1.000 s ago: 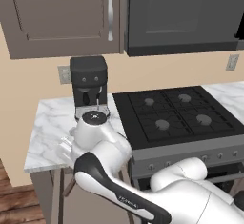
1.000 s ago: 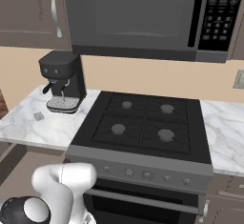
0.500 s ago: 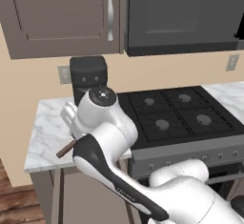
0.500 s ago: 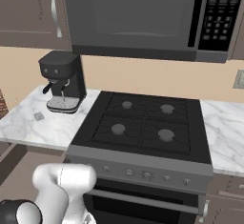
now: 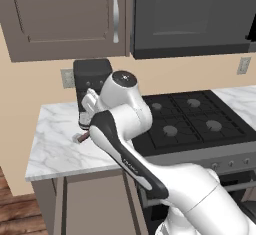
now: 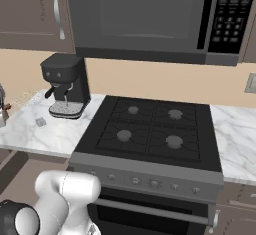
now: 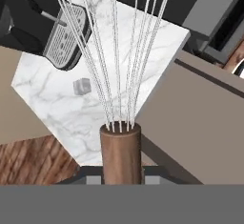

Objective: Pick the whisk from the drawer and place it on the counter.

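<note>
Whisk (image 7: 120, 144): held in the gripper, raised above the counter; in the hand view its brown wooden handle stands between the finger tips and the silvery wires fan away from the camera. The handle end (image 5: 80, 138) pokes out from behind the arm in the left base view.
Gripper (image 7: 121, 178): jaws clenched on the whisk's handle, one dark tip on each side of it.
Counter (image 5: 55, 144): white marble with grey veins, lying under the whisk and left of the stovetop.
Coffee machine (image 6: 65, 85): black, upright at the back of the counter near the wall.
Small grey lump (image 6: 41, 122): on the marble just in front of the coffee machine, apart from it.
Stovetop (image 6: 150, 131): black, four burners, right of the counter.
Drawer: cannot tell which panel it is.
</note>
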